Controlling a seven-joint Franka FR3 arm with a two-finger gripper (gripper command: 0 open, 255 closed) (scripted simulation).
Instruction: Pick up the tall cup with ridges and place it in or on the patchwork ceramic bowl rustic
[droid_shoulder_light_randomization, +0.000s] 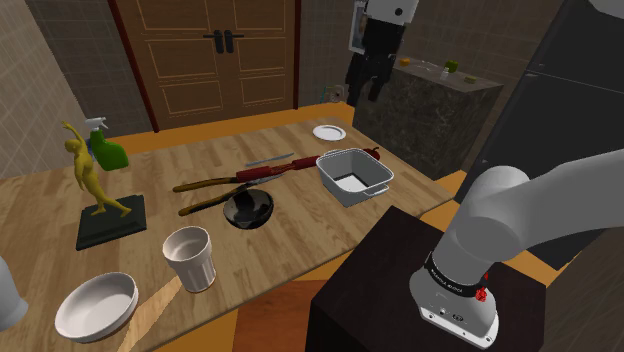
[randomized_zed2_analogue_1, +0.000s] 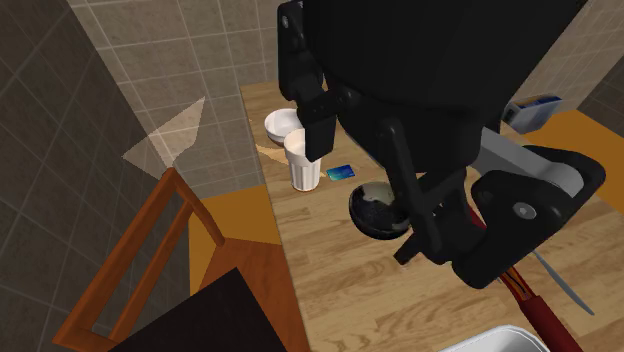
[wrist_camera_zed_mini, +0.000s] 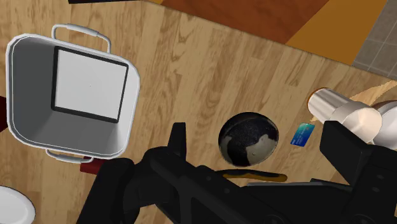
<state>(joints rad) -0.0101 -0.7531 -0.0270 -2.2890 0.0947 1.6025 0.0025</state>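
Gripper (droid_shoulder_light_randomization: 364, 95) spread, high above table (droid_shoulder_light_randomization: 300, 215); ridged cup (droid_shoulder_light_randomization: 189, 258) near its edge

We see bare tabletop (droid_shoulder_light_randomization: 300, 230) ringing the ridged cup (droid_shoulder_light_randomization: 189, 257), its mouth open upward. The white bowl (droid_shoulder_light_randomization: 96, 305) sits near on one side, the dark patched bowl (droid_shoulder_light_randomization: 248, 209) on the other. The tall yellow figurine (droid_shoulder_light_randomization: 95, 180) stands well apart.

Looking from the shoulder view, you find the cup (droid_shoulder_light_randomization: 189, 257) standing on the table (droid_shoulder_light_randomization: 300, 230) near its front edge. The near bowl (droid_shoulder_light_randomization: 96, 306) sits just left of it. The middle bowl (droid_shoulder_light_randomization: 248, 209) lies behind it to the right, the pan (droid_shoulder_light_randomization: 354, 175) further right, and the figurine (droid_shoulder_light_randomization: 100, 190) behind, leftward.
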